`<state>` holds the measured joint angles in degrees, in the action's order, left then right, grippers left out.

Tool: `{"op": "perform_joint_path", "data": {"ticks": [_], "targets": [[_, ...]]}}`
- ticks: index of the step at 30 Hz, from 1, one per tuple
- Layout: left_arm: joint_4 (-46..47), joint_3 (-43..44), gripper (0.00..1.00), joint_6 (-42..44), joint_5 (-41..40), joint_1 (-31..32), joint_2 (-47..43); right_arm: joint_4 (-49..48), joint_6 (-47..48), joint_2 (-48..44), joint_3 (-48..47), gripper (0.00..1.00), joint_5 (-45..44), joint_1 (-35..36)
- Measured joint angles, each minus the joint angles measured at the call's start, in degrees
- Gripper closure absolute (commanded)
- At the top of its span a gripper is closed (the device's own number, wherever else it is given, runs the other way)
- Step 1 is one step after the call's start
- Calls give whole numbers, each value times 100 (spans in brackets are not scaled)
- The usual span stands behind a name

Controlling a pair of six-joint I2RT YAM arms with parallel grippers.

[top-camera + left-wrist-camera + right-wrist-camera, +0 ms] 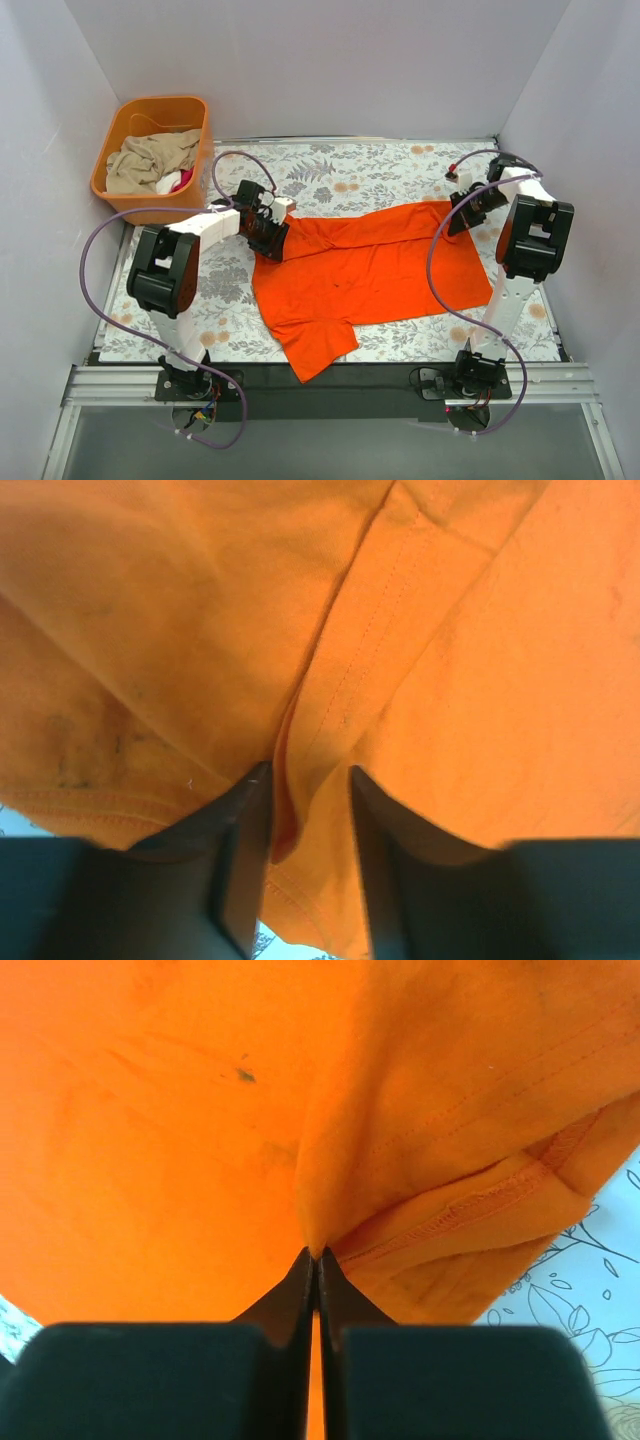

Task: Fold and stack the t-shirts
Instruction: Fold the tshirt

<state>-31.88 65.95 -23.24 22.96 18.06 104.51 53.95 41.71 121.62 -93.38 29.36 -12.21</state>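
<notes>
- Right wrist: right pincer (316,1255) is pressed together, pinching a raised fold of the orange t-shirt (180,1160) just beside a stitched hem.
- Left wrist: left pincer (308,772) is part spread, its fingers straddling a ridge of cloth along a seam, not clamped yet.
- Top external: the shirt lies spread and rumpled mid bench (330,165), with the left pincer at its far-left corner and the right at its far-right corner.
- Step, my read: gripping both far corners for the first fold.
- To do it well: shut the left fully on the ridge before lifting. Raise both together, level, cloth taut. Catch every layer or the corner slips.
- More clothes sit in the tub (160,102), well apart at far left.
</notes>
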Motion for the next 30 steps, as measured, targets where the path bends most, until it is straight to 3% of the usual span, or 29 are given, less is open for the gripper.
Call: {"op": "perform_joint_path", "data": {"ticks": [6, 17, 25, 30], "targets": [[2, 28, 99, -59, -7, 11, 26, 188, 52, 7, -256, 99, 116, -7], [-22, 273, 100, -81, -13, -46, -188, 264, 55, 9, -1204, 99, 223, -195], [33, 962, 100, -55, -44, -271, -310, 289, 85, 219, -2321, 99, 256, -208], [-17, 1043, 100, 101, -20, -308, -730, 227, 533, 181, -2218, 99, 232, -208]]}}
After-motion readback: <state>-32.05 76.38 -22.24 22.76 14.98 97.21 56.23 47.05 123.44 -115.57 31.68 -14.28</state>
